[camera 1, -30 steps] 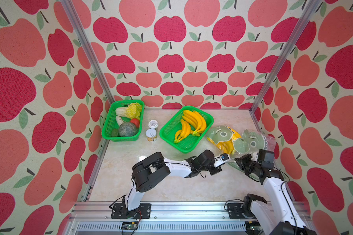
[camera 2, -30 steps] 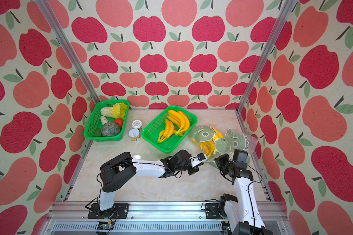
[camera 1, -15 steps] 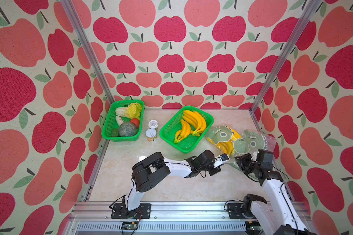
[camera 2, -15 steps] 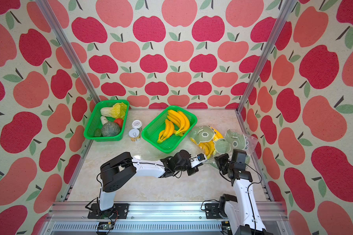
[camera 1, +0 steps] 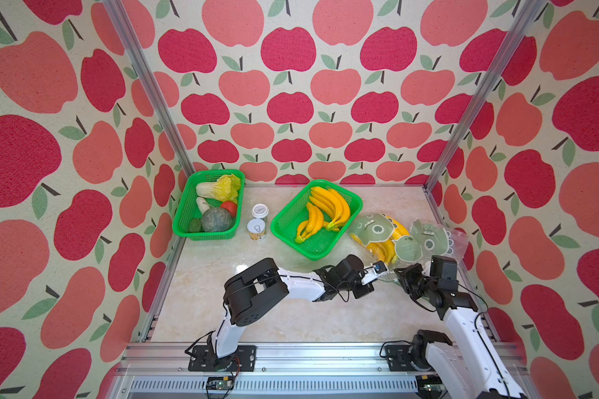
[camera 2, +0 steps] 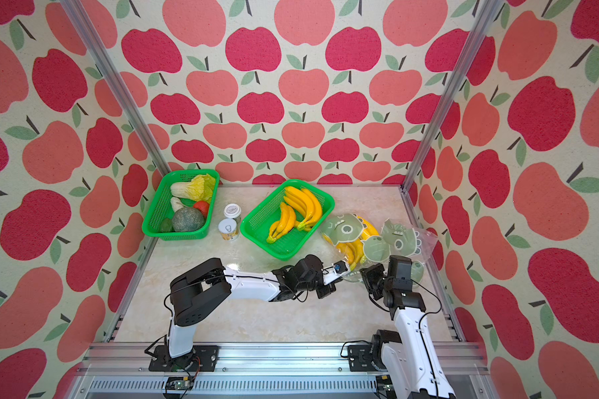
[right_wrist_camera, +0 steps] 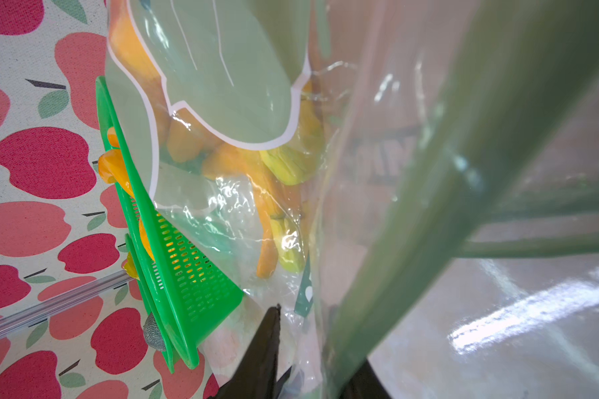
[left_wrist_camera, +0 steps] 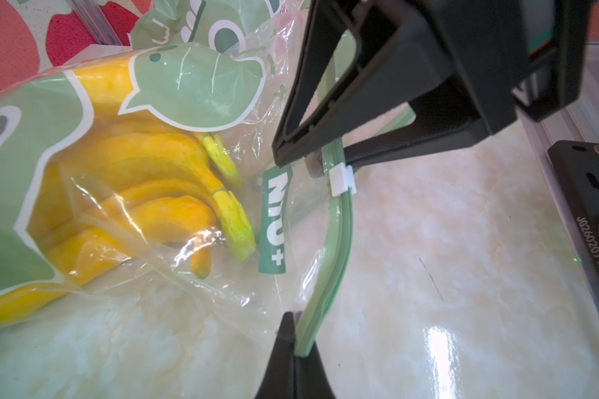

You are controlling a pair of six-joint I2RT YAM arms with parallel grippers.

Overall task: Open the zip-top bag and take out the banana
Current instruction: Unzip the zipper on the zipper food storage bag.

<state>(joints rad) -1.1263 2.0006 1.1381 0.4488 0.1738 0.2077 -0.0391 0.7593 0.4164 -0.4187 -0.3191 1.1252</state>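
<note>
Zip-top bag (camera 1: 429, 236) is lying at the right of the table (camera 1: 291, 321), just beside the green basket (camera 1: 286, 221), with the banana (camera 1: 382, 249) inside. Left gripper (left_wrist_camera: 293, 345) is pinching the bag's green zip strip (left_wrist_camera: 339, 241), jaws fully closed. Right gripper (left_wrist_camera: 322, 160) is straddling that strip by the white slider (left_wrist_camera: 341, 179), jaws slightly parted.

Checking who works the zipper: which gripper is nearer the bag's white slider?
Right. The right gripper has its jaws straddling the zip strip just beside the white slider; the left gripper pinches that strip farther along.
</note>
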